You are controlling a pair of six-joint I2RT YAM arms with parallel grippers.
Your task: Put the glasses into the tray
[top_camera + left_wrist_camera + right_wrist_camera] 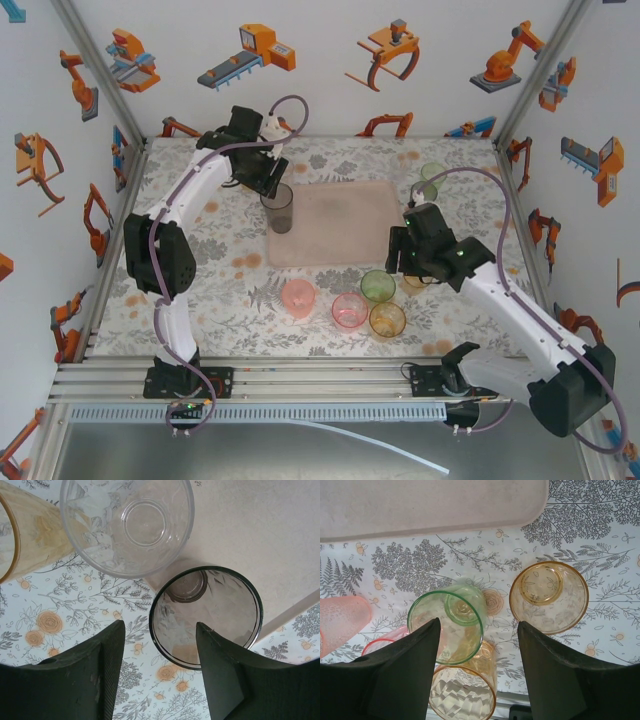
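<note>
your flat pale pink rectangular tray [340,225] sits mid-table. at its left edge, your left gripper [160,630] hangs over the tall smoky grey plastic tumbler [206,615], which is upright with its base just inside the tray's rim. the fingers are spread, there's daylight on one side, and nothing is gripped. a clear plastic tumbler [127,522] and a tall amber tumbler [30,535] stand close by. your right gripper [479,625] hovers with its fingers wide, holding nothing, above a green plastic tumbler [447,625]. a short orange tumbler [549,597] is beside that one, and both are off the tray.
</note>
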